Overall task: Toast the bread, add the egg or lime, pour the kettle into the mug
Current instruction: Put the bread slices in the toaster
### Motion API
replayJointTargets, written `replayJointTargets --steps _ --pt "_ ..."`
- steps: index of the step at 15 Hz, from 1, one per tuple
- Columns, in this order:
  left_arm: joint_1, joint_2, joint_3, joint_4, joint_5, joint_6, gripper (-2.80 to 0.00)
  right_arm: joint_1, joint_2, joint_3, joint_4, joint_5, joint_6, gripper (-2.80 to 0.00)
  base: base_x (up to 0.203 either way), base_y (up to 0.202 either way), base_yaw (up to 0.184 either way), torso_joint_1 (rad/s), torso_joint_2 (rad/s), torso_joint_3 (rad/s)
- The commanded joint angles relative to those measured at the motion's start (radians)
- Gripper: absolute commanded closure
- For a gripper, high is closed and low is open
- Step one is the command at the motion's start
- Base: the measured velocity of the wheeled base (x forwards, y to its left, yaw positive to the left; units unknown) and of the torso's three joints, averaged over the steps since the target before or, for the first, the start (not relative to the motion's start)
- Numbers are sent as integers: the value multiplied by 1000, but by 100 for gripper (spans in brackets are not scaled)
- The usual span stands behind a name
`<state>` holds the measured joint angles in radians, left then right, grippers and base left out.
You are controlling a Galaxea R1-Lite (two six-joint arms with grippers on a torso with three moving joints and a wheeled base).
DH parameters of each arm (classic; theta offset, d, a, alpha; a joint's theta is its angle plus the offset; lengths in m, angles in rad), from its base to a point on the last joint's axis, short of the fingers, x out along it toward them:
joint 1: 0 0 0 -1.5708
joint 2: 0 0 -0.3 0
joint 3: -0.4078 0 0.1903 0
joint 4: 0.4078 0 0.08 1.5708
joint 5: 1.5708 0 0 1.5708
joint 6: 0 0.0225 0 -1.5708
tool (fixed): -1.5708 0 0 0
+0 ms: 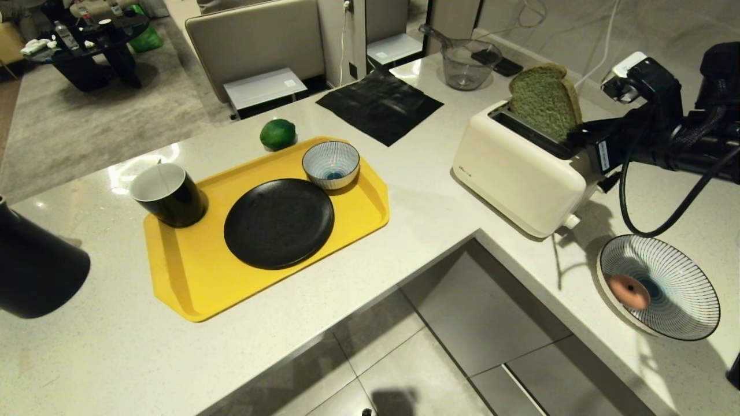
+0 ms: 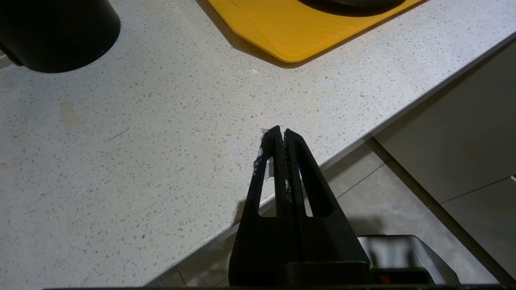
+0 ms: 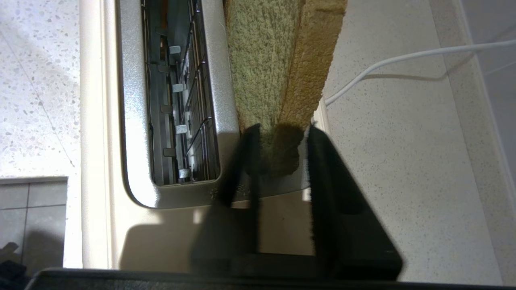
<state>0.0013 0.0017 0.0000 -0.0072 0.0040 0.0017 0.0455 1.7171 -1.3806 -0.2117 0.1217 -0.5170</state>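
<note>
The green bread (image 1: pixel 546 101) stands upright in the far slot of the cream toaster (image 1: pixel 514 173), most of it above the slot. My right gripper (image 1: pixel 578 138) is at the slice's near edge. In the right wrist view its fingers straddle the bread (image 3: pixel 278 60) and the right gripper (image 3: pixel 282 131) is open, with a gap beside the crust. The near slot is empty. The lime (image 1: pixel 277 134) lies on the counter behind the tray. A pink donut (image 1: pixel 630 290) sits in a striped bowl (image 1: pixel 682 277). The mug (image 1: pixel 167 193) and the kettle (image 1: pixel 34 266) stand at the left. My left gripper (image 2: pixel 281 131) is shut and empty.
A yellow tray (image 1: pixel 191 277) holds a black plate (image 1: pixel 278 222) and a small striped bowl (image 1: pixel 331 164). A black cloth (image 1: pixel 378 104) and a glass jug (image 1: pixel 465 63) lie behind. The counter is L-shaped, its inner corner in front of the toaster. A white cord (image 3: pixel 383 62) runs behind the toaster.
</note>
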Motion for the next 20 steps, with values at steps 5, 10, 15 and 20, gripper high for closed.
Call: replayJointTargets --steps 5,10,15,20 --pt "0 0 0 0 1 -2 0 -1 -24 2 2 3 -3 -280 0 0 0 0 0 0" --pt "0 0 0 0 1 -2 0 -3 -47 15 2 22 4 -280 0 0 0 0 0 0" --pt "0 0 0 0 1 -2 0 1 -106 22 60 92 16 -280 0 0 0 0 0 0" --pt "0 0 0 0 0 0 0 29 -79 -75 78 131 92 -280 0 0 0 0 0 0"
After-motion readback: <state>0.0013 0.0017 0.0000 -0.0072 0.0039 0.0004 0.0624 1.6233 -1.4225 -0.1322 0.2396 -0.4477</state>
